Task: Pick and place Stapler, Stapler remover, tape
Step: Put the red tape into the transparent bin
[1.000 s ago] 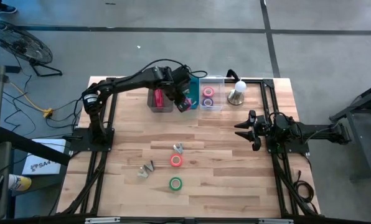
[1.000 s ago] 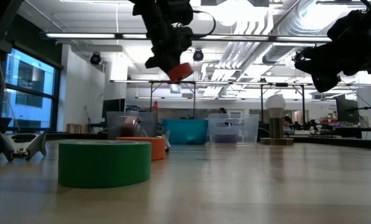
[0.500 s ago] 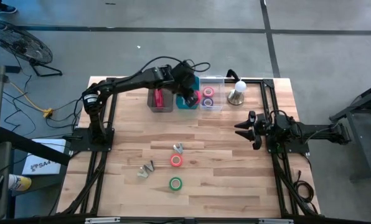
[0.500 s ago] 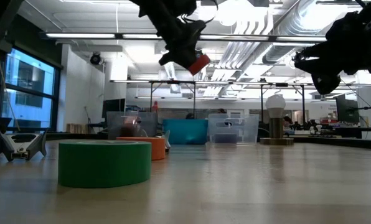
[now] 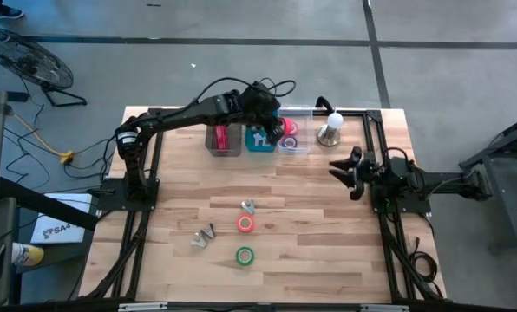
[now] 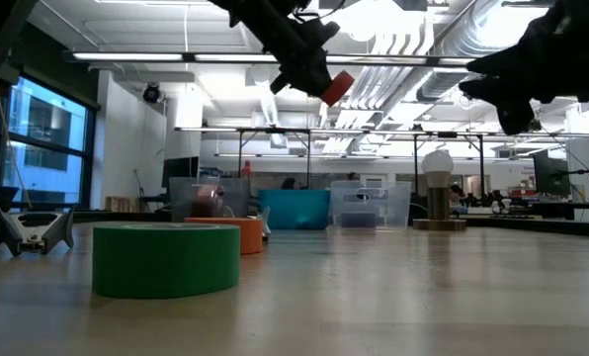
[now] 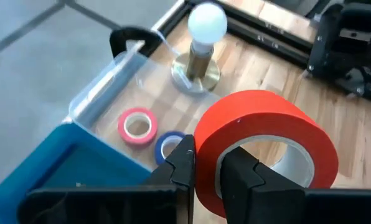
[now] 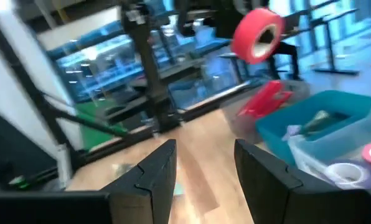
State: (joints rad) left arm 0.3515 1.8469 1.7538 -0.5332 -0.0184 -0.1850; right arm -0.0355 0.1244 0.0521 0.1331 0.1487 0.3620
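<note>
My left gripper (image 5: 274, 132) hangs high over the bins at the table's far edge, shut on a red tape roll (image 7: 266, 140), which also shows in the low view (image 6: 336, 87). Below it, a pink roll (image 7: 137, 124) and a purple roll (image 7: 169, 144) lie flat in the clear bin (image 5: 297, 139). The red stapler (image 5: 222, 139) lies in the leftmost clear bin. An orange-pink roll (image 5: 245, 224), a green roll (image 5: 244, 256) and two silvery staple removers (image 5: 248, 205) (image 5: 206, 234) rest on the wood. My right gripper (image 5: 343, 178) is moving, part open, at the right. My left gripper has one finger (image 7: 241, 174) inside the red roll's core and the other finger (image 7: 184, 163) outside, pinching the ring's wall (image 7: 205, 171) between them. The fingers slant down toward the table's right side. The roll is lifted clear, high above the bins and tilted.
A teal bin (image 5: 258, 140) stands between the stapler's bin and the clear bin. A lamp with a white bulb (image 5: 330, 130) stands right of the bins. Black frame rails (image 5: 376, 139) run along the right side. Bare wood lies in the middle of the table.
My left gripper has carried the red roll up and toward the table's right edge, from above the teal bin to above the clear bin, tipping from steeply downward to a shallower slant. The roll stays in the hold. My right gripper has risen and shifted a little, turning slightly.
</note>
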